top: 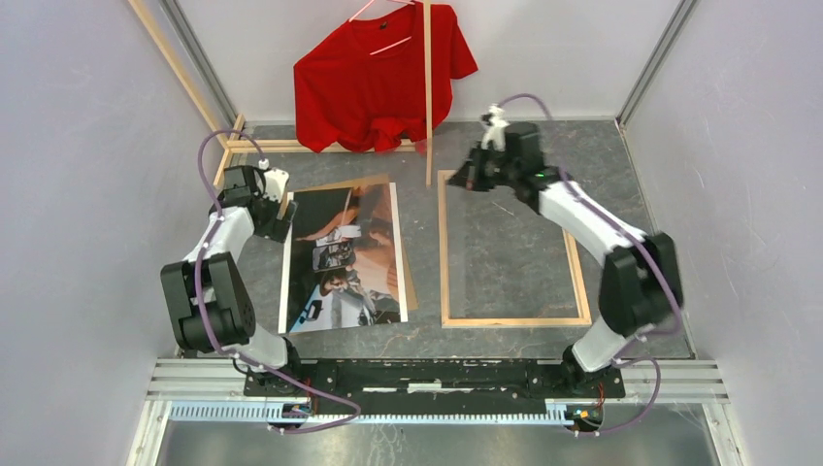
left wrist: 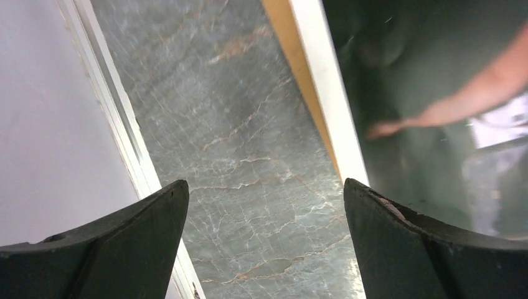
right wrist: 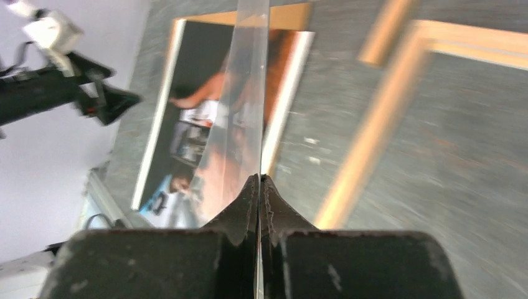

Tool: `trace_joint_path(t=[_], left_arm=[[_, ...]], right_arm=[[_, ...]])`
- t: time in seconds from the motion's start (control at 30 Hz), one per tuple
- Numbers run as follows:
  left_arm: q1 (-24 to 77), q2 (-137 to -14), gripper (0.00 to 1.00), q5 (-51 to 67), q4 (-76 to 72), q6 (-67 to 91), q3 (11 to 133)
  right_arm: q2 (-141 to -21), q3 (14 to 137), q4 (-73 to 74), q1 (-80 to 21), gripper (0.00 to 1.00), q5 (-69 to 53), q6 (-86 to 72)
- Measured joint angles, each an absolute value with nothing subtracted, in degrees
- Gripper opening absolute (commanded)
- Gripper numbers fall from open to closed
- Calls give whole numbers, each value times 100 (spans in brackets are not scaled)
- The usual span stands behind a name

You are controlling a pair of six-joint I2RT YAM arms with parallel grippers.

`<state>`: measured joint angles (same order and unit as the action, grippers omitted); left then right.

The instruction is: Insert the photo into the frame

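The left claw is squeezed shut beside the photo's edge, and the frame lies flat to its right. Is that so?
Not quite. The left claw is wide open, not shut: the left wrist view shows its two fingers far apart beside the edge of the photo. The frame does lie flat to the right.

Red T-shirt (top: 374,83) hangs from a wooden rack (top: 428,97); brown cardboard sheet (right wrist: 289,17) lies flat
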<state>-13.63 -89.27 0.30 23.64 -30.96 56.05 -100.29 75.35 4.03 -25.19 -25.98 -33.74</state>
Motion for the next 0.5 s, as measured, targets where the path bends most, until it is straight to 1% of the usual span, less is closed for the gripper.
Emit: trace_joint_path(t=[0.1, 0.2, 0.33, 0.43, 0.47, 0.5], left_arm=[[-1068, -8637, 100, 8, 2526, -3096, 5734], [-552, -8462, 100, -1, 2644, -3094, 5782], [327, -8438, 100, 8, 2840, -3048, 5837], [897, -8449, 100, 19, 3002, -2939, 5900], [1055, -8471, 100, 19, 3052, -2899, 5944], [1194, -8497, 100, 25, 3081, -2864, 5988]], right_arm=[[-9063, 6973, 1079, -1806, 0, -2467, -2757], [-8545, 6434, 1647, -1234, 0, -2130, -2187], [-8449, 5942, 2377, -899, 0, -1603, -1632], [-8545, 5929, 2853, -843, 1, -1227, -1308], [-8617, 5996, 2982, -843, 3, -1092, -1214], [-8718, 6097, 3085, -836, 8, -980, -1142]])
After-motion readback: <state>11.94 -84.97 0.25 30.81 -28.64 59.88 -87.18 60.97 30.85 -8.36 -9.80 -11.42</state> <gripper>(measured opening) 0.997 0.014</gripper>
